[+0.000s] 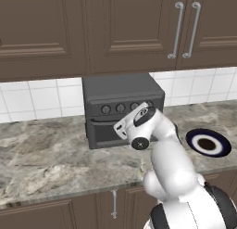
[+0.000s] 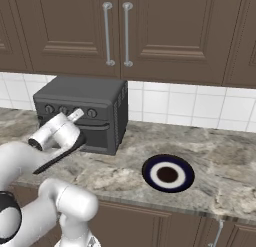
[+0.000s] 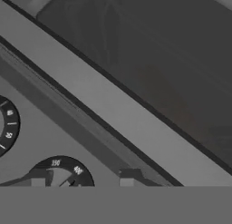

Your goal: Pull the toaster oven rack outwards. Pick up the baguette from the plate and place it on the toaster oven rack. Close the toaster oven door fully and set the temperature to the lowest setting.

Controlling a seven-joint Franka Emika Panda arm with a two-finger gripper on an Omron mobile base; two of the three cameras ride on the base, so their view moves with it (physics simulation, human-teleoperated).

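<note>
The dark grey toaster oven [image 1: 121, 88] [image 2: 85, 93] stands against the tiled wall with its door [image 1: 110, 129] [image 2: 96, 137] shut, so the rack is hidden. My gripper [image 1: 149, 104] [image 2: 77, 114] [image 3: 84, 178] is up against the knob row. In the hand view its fingertips [image 3: 38, 177] stand apart on either side of a numbered knob [image 3: 62, 172], the knob lying closer to the left tip. The blue plate [image 1: 208, 143] [image 2: 168, 173] lies bare and the baguette is hidden. A faint brownish patch [image 3: 165, 94] shows behind the dark window; what it is I cannot tell.
Marble counter [image 1: 46, 154] [image 2: 220, 156] runs to both sides of the oven. Brown wall cabinets with bar handles [image 1: 178, 31] [image 2: 116, 33] hang above it. A second dial [image 3: 5, 123] sits left of the one between my fingertips.
</note>
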